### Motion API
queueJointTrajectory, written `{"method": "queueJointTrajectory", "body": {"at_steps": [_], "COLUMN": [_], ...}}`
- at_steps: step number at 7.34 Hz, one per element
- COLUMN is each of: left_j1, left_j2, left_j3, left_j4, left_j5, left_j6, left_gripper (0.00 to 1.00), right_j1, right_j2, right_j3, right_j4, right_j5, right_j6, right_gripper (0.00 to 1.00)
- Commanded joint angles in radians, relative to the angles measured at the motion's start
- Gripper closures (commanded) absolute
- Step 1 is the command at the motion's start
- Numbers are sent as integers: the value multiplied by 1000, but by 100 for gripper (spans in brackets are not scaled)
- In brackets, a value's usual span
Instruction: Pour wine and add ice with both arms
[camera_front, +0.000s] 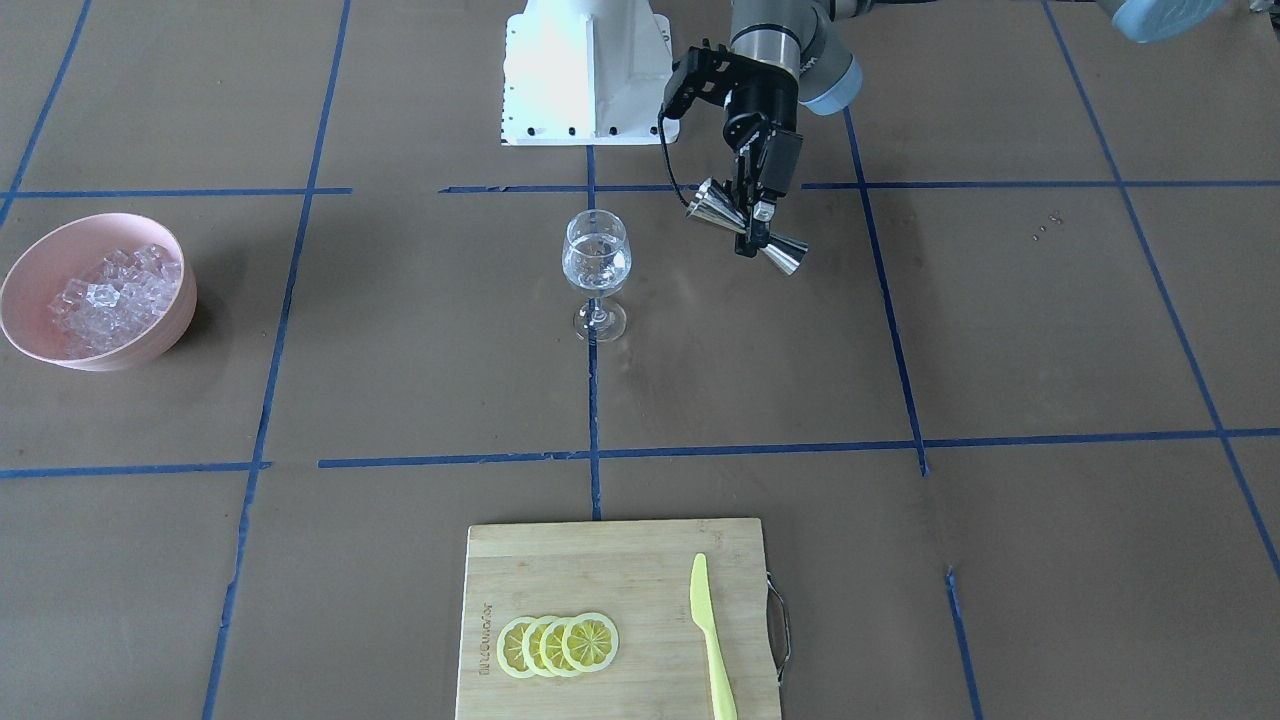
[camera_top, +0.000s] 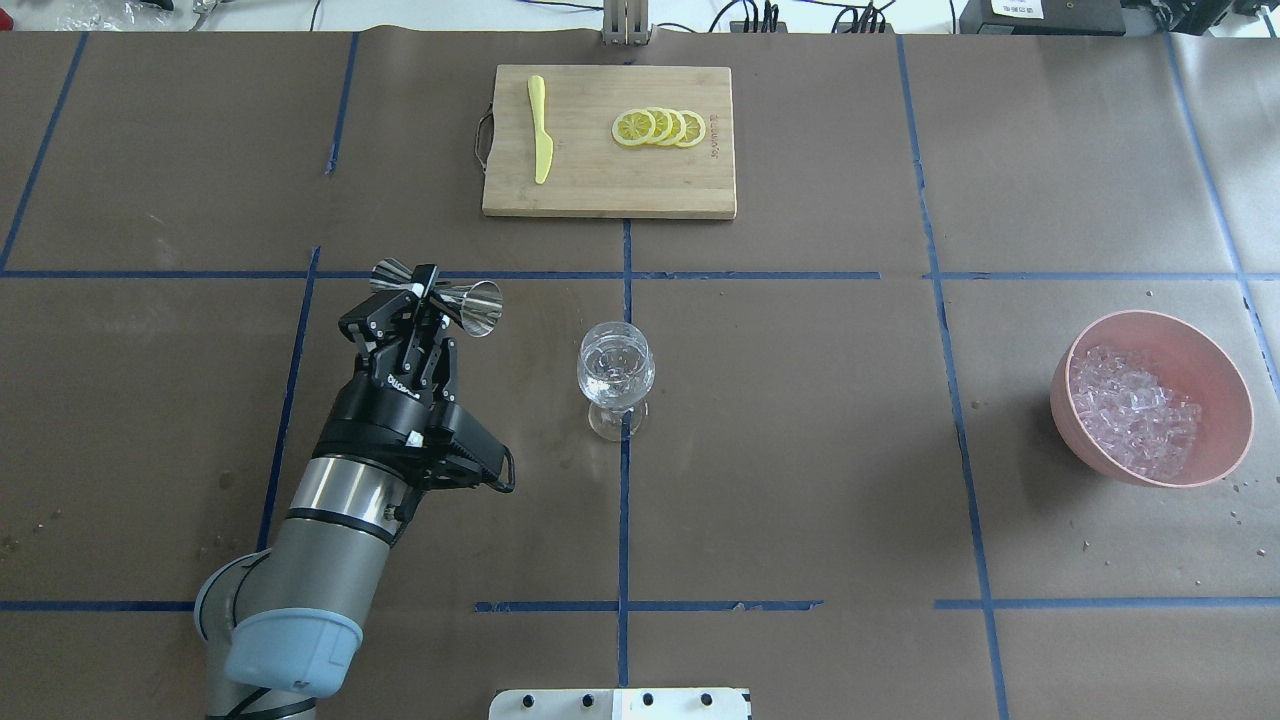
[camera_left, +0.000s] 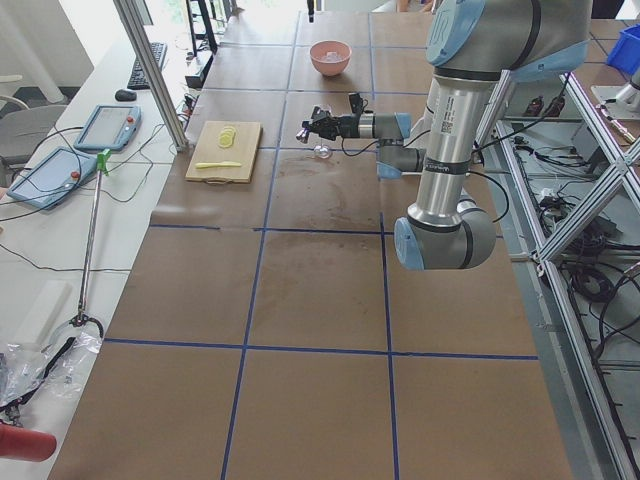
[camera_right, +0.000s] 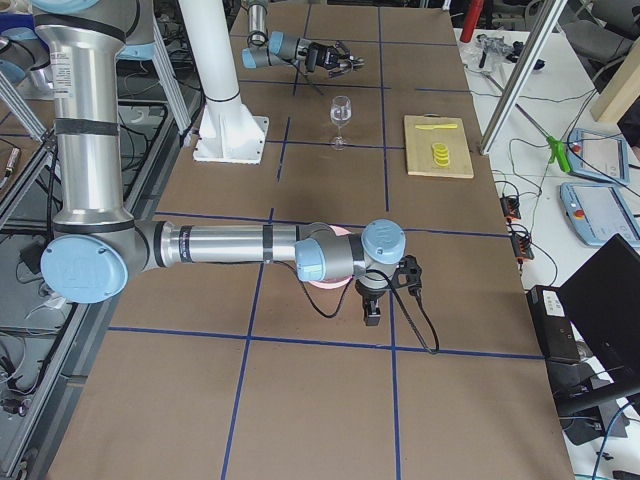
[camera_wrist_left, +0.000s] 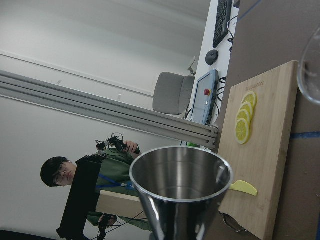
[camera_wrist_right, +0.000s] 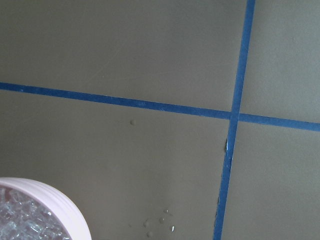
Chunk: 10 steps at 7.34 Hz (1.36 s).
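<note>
A stemmed glass (camera_top: 616, 375) stands mid-table with clear wine (camera_front: 597, 268) filling over half its bowl. Just to its left my left gripper (camera_top: 425, 300) is shut on the waist of a steel jigger (camera_top: 470, 305), which is tipped on its side with one mouth toward the glass. In the left wrist view the jigger's cup (camera_wrist_left: 180, 175) looks empty. The ice (camera_top: 1130, 410) lies heaped in a pink bowl (camera_top: 1180, 335) at far right. My right gripper (camera_right: 372, 310) hangs beside that bowl; I cannot tell whether it is open or shut. The right wrist view catches only the bowl's rim (camera_wrist_right: 60, 205) and some of the ice.
A wooden cutting board (camera_top: 600, 190) sits at the far edge with lemon slices (camera_top: 660, 127) and a yellow knife (camera_top: 540, 140). The white pedestal (camera_front: 585, 70) stands at the robot's base. A few droplets (camera_wrist_right: 160, 222) dot the table by the bowl. A person shows beyond the table.
</note>
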Motion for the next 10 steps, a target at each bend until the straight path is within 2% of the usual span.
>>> {"method": "queueJointTrajectory", "body": {"at_steps": [1,4,6,7,8,10], "left_j1": [-2,-8,-13,-19,-22,-22], "left_j2": [122,343,438,480,486,500], "left_j3": [0,0,0,0,2,2], "left_j4": [-197,-412,-443,-510,-531,-567], "left_j5": [-5,-35,-36,-37,-49,-109], "left_j6": [-27,-27,-28,-28,-59,-378], "left_gripper": [100,100,100,100,100,100], "right_j1": [0,0,0,0,0,0], "right_j2": [3,3,3,3,3,3], "right_j3": [8,18,25,31,33,42], "right_j4": [2,2,2,2,2,2], "right_j5": [0,0,0,0,0,-2], "right_j6": [4,5,5,5,5,5], "right_gripper": [0,0,0,0,0,0]}}
